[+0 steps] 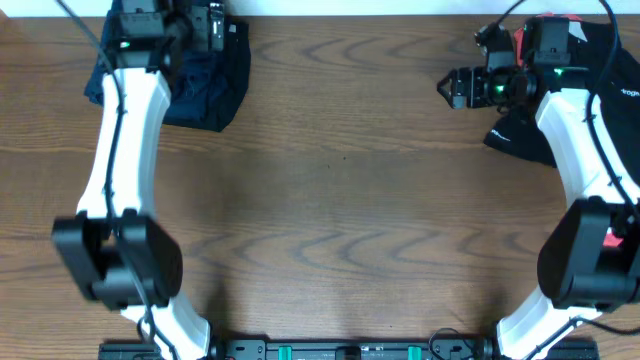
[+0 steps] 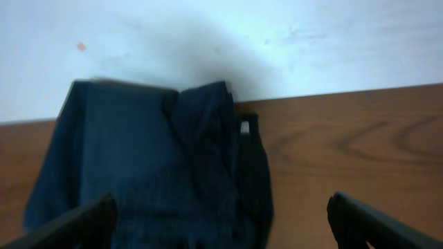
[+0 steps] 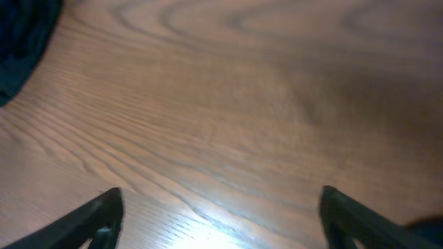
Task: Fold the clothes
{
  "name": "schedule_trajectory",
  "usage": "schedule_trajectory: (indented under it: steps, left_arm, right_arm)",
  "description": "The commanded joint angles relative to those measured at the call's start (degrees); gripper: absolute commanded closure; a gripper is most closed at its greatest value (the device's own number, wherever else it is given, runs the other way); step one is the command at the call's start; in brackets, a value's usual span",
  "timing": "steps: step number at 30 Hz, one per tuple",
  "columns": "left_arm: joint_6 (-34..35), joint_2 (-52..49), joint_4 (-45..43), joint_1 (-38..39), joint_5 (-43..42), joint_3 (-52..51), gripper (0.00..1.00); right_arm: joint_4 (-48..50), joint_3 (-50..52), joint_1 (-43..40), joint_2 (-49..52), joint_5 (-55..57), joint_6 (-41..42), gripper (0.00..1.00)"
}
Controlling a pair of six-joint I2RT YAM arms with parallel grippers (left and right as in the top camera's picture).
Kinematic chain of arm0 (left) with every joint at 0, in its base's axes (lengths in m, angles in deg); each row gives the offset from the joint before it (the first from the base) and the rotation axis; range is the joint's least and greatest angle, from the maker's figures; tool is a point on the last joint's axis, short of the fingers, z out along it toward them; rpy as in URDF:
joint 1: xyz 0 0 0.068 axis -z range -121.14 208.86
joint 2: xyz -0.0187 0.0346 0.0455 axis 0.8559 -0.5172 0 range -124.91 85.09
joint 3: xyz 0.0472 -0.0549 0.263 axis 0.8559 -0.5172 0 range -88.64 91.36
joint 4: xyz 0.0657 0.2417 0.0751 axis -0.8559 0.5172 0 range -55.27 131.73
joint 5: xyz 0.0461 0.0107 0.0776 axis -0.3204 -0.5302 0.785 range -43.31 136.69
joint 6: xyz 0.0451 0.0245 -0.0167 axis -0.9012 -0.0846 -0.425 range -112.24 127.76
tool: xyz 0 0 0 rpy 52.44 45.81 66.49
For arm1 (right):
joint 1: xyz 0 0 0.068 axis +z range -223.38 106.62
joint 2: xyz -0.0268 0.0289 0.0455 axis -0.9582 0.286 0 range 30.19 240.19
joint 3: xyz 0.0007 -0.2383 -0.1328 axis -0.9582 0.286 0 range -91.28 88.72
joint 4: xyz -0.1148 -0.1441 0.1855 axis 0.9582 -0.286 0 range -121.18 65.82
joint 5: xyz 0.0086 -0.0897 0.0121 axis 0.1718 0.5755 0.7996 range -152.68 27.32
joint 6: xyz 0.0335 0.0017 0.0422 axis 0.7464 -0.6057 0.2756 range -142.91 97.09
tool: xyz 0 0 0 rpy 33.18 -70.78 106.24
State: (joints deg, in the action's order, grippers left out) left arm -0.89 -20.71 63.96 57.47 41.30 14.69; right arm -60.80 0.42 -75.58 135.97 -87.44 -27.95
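A dark navy garment (image 1: pixel 208 88) lies bunched in a folded heap at the table's far left corner; in the left wrist view the navy garment (image 2: pixel 138 159) shows a small white label (image 2: pixel 244 127). My left gripper (image 1: pixel 205 28) hovers over its far edge, open, and the left gripper (image 2: pixel 221 225) has nothing between its jaws. A black-and-coral shirt (image 1: pixel 522 135) lies at the far right, partly under the right arm. My right gripper (image 1: pixel 456 87) points left, just off the shirt. It is open, and the right gripper (image 3: pixel 221 216) is over bare wood.
The wooden table (image 1: pixel 340 220) stretches between the two arms. A white wall (image 2: pixel 277 41) rises right behind the navy garment. A dark bit of cloth (image 3: pixel 21 41) shows in the top left corner of the right wrist view.
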Motion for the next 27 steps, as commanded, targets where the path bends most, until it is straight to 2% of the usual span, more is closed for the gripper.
schedule_trajectory:
  steps: [1,6,8,11,20,27]
  left_arm:
    - [5.57,6.29,5.38,-0.02,0.48,-0.11,0.02]
    - [5.53,10.67,15.08,-0.04,0.48,-0.13,0.02]
    - [5.53,11.10,16.39,-0.04,0.48,-0.11,0.02]
    - [5.53,11.04,16.96,-0.04,0.48,-0.13,0.02]
    - [5.53,10.99,17.03,-0.04,0.48,-0.13,0.02]
    - [5.55,10.99,17.00,-0.04,0.50,-0.13,0.02]
  right_arm:
    - [0.39,-1.29,2.32,-7.52,3.54,-1.25,0.03]
    - [-0.90,-1.29,5.11,-18.45,7.80,-1.25,0.01]
    - [-1.20,-1.29,5.70,-23.10,8.04,-1.25,0.01]
    - [-1.95,-1.27,6.19,-29.53,7.54,0.52,0.01]
    - [-2.29,-1.27,6.88,-42.93,-6.14,17.66,0.01]
    - [-6.88,-1.27,5.75,-50.01,-4.28,16.26,0.01]
